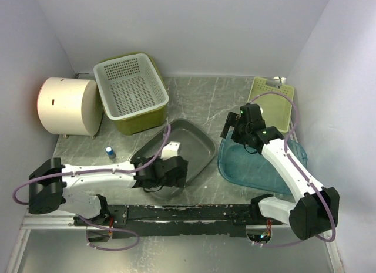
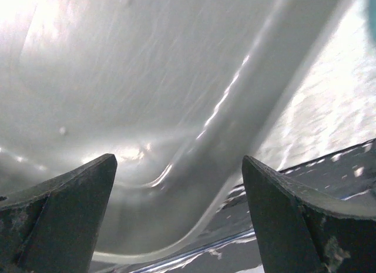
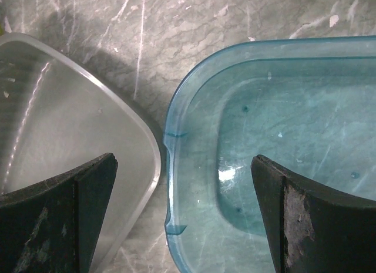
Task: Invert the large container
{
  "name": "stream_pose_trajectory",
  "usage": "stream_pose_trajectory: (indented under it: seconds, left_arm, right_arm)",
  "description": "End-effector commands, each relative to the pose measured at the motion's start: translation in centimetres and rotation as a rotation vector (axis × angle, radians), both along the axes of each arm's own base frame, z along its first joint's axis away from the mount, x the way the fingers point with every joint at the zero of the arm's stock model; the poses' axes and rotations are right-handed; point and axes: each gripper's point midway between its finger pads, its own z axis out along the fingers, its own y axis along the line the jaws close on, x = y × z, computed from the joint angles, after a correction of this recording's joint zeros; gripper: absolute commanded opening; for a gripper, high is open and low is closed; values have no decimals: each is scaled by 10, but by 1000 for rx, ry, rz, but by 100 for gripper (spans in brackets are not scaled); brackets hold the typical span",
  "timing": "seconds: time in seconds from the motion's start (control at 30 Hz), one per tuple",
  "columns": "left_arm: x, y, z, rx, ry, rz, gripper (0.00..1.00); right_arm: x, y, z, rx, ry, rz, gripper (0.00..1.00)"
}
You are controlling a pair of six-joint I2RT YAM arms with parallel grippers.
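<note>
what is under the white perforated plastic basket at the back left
An olive-green plastic tub: the white perforated plastic basket sits nested in it. Only the tub's near wall and part of its rim show; its inside and floor are covered by the basket.

The left arm (image 1: 94,176) and right arm (image 1: 291,167) are clad in white with black joints. A lilac cable (image 1: 168,137) is looped along each. Dark, scuffed fingers (image 3: 311,226) are fitted.
</note>
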Motion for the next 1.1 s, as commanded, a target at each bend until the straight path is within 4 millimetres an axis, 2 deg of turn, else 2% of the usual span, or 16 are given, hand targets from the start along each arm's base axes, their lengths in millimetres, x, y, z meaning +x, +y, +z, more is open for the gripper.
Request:
stream_pose_trajectory:
  seconds: [0.0, 0.1, 0.23, 0.33, 0.43, 0.53, 0.6, 0.77, 0.87, 0.97, 1.07]
  left_arm:
    - [34, -30, 34, 41, -154, -37, 100]
    - [60, -48, 34, 46, -158, -38, 99]
    - [98, -56, 28, -62, -122, -29, 99]
    - [122, -37, 23, -95, -104, 24, 100]
    - [135, -5, 10, -62, -67, 88, 100]
    - [134, 35, -5, -9, -7, 163, 100]
    - [126, 64, -17, 27, 34, 219, 99]
    - [95, 111, -23, 88, 67, 328, 99]
    - [77, 143, -17, 123, 55, 441, 100]
    - [72, 154, -4, 93, 5, 469, 100]
    - [80, 146, 13, 51, -46, 413, 99]
  right_arm:
    - [12, -1, 9, -27, -25, -14, 100]
    - [15, -5, 14, -29, -32, -58, 100]
    - [12, -18, 18, -59, -45, -132, 100]
    - [8, -25, 19, -80, -35, -156, 100]
    - [2, -28, 16, -87, -17, -174, 100]
    - [-4, -29, 10, -74, -8, -187, 100]
    - [-6, -27, 7, -62, -8, -187, 100]
    - [-1, -22, 4, -52, -4, -160, 100]
    - [6, -20, 6, -58, 2, -156, 100]
    - [13, -17, 11, -62, -17, -139, 100]
    - [21, -16, 8, -69, -22, -135, 97]
